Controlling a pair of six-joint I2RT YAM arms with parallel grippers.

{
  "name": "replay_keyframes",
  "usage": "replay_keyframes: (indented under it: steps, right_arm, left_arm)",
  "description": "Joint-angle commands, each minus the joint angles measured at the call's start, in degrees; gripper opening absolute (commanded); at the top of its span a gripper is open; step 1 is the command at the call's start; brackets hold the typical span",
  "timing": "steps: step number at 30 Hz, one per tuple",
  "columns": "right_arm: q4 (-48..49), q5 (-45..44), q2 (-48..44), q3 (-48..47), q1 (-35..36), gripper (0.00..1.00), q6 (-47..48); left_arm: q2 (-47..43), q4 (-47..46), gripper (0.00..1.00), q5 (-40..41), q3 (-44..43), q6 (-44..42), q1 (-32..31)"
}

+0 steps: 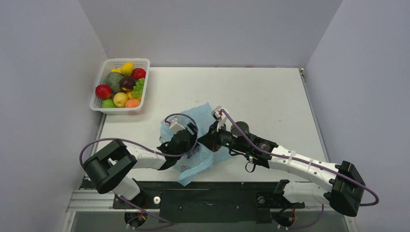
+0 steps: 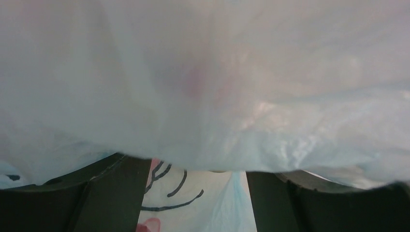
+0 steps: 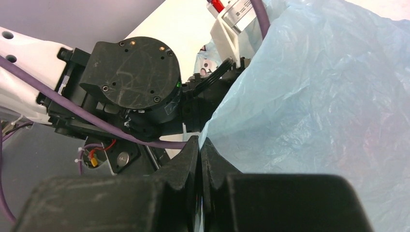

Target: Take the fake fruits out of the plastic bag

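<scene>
The light-blue plastic bag (image 1: 200,116) lies crumpled at the table's near middle. My left gripper (image 1: 189,145) is pushed into its mouth. From inside, the left gripper (image 2: 196,175) is open, its dark fingers (image 2: 111,193) wide apart with only printed bag film (image 2: 217,87) over and between them. My right gripper (image 3: 199,143) is shut on the edge of the bag (image 3: 314,96), right beside the left wrist (image 3: 130,82). In the top view the right gripper (image 1: 207,140) meets the bag from the right. No fake fruits show inside the bag.
A white lattice basket (image 1: 143,65) with several toy fruits stands at the table's far left corner. Grey walls close in on three sides. The arm bases sit on a black rail (image 1: 212,198) at the near edge.
</scene>
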State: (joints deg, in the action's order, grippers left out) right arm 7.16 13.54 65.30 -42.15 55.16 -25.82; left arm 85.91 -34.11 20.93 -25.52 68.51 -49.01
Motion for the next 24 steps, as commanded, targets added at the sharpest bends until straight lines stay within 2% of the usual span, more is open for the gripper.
replay_keyframes:
  steps: [1, 7, 14, 18, 24]
  right_arm:
    - [3.9, 2.3, 0.3, -1.8, 0.3, 0.00, -0.4]
    - [4.0, 2.9, 0.6, -1.9, 0.4, 0.00, -0.4]
    - [2.8, 2.4, -0.1, -1.6, 0.3, 0.00, 0.1]
    - [2.1, 2.1, -0.8, -1.1, 0.3, 0.00, 0.5]
    - [0.8, 1.3, -2.8, 0.9, 0.3, 0.00, 0.8]
  left_arm:
    - [1.7, -5.2, 0.68, 1.7, -3.7, -3.8, -0.1]
    - [4.7, -15.0, 0.71, -0.5, -2.8, -11.1, 0.0]
    - [9.1, -22.5, 0.62, -7.3, -3.8, -14.8, 0.1]
    - [12.2, -16.2, 0.69, -9.9, -7.9, -17.5, -0.6]
    - [16.8, -10.6, 0.80, -7.2, -11.0, -19.2, -4.0]
